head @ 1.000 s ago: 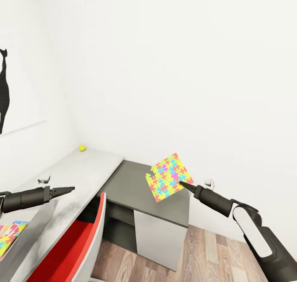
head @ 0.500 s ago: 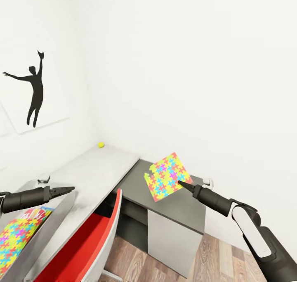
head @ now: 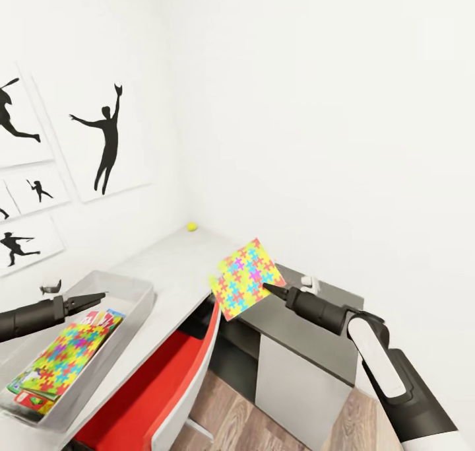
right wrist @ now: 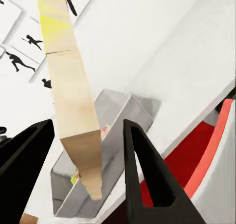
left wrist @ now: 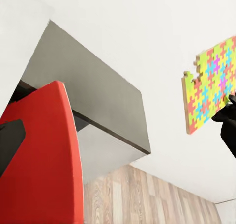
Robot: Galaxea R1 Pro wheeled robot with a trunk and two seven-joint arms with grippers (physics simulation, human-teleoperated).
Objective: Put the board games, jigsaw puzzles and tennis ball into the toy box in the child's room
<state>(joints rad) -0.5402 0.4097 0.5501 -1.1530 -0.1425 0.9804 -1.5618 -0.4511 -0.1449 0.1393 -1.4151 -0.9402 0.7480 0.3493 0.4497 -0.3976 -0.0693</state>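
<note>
1. White walls meet at the corner behind the table (head: 165,273), and black silhouette posters (head: 105,140) hang on the left wall.
2. Your right gripper (head: 266,286) pinches one jigsaw puzzle (head: 246,278) by its edge and holds it in the air, tilted, above the table's near edge, where the pale top joins the dark cabinet (head: 310,332). From the right wrist you see its pale back (right wrist: 73,111) standing between the two dark fingers (right wrist: 147,180).
3. Look to the toy box (head: 135,292) at the left end of the table: a second puzzle (head: 66,352) lies flat inside on top of a printed game box (head: 36,398), with another game box's corner (head: 99,319) showing beyond it.
4. Your left gripper (head: 102,296) hovers over the toy box's far rim, its jaws spread wide open with nothing in them.
5. At the table's far corner, by the wall, sits the tennis ball (head: 192,226).
6. A red chair (head: 165,385) is pushed up to the table's front edge, over the wood floor (head: 224,405).
</note>
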